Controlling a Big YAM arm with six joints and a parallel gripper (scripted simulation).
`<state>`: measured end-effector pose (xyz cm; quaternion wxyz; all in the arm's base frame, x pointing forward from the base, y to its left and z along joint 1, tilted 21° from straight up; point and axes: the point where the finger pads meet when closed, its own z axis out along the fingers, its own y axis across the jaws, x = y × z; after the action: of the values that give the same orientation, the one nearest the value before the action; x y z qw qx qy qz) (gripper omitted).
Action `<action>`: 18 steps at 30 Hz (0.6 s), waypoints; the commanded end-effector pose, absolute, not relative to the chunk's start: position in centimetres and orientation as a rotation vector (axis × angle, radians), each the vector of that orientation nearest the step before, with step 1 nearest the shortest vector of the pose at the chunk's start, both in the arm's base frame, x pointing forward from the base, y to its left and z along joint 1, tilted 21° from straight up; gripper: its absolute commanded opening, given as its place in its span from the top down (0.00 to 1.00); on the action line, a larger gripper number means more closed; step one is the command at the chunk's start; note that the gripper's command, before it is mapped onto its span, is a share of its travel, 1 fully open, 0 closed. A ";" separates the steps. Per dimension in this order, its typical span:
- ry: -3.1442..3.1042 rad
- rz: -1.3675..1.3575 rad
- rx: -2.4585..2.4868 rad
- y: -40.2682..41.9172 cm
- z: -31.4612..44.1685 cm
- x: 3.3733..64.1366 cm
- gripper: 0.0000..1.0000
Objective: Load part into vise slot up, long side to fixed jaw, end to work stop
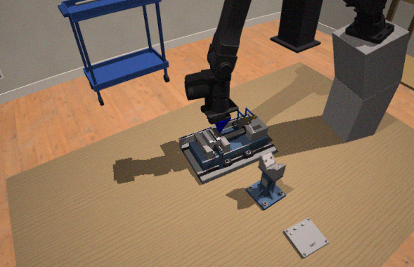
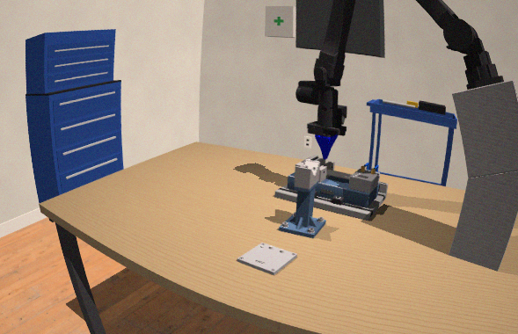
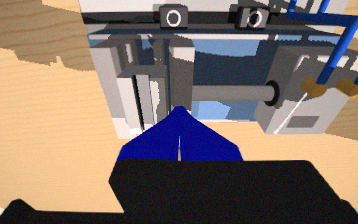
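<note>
The part [image 3: 145,97] lies between the vise jaws, its slot showing as a dark lengthwise line on top. Its long side is beside the fixed jaw [image 3: 106,75] [image 1: 201,142], with no clear gap visible. The moving jaw [image 3: 181,60] [image 1: 225,143] stands apart on the cylinder's rod [image 3: 230,93]. My gripper [image 1: 221,132] [image 2: 325,158] [image 3: 179,112] is shut and empty, its blue tips just over the near end of the moving jaw. Whether the part's end touches the work stop is unclear; the low bars under it are hidden.
The V-block [image 1: 270,168] [image 2: 309,175] stands empty on its post in front of the vise. The infeed plate [image 1: 306,239] [image 2: 267,259] is bare. Blue air hoses [image 3: 341,52] rise over the cylinder block [image 3: 300,107]. A grey pedestal [image 1: 365,81] stands at the right.
</note>
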<state>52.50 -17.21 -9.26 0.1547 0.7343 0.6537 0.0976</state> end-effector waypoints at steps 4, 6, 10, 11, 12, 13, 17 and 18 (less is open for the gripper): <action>1.861 0.292 2.089 -17.0 -8.7 53.7 1.00; 1.861 0.292 2.089 -17.0 -8.7 53.7 1.00; 1.861 0.292 2.089 -17.0 -8.7 53.7 1.00; 1.861 0.292 2.089 -17.0 -8.7 53.7 1.00; 1.861 0.292 2.089 -17.0 -8.7 53.7 1.00; 1.861 0.292 2.089 -17.0 -8.7 53.7 1.00; 1.861 0.292 2.089 -17.0 -8.7 53.6 1.00; 1.861 0.292 2.089 -17.0 -8.7 53.6 1.00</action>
<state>52.51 -17.21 -9.25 0.1548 0.7343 0.6537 0.0976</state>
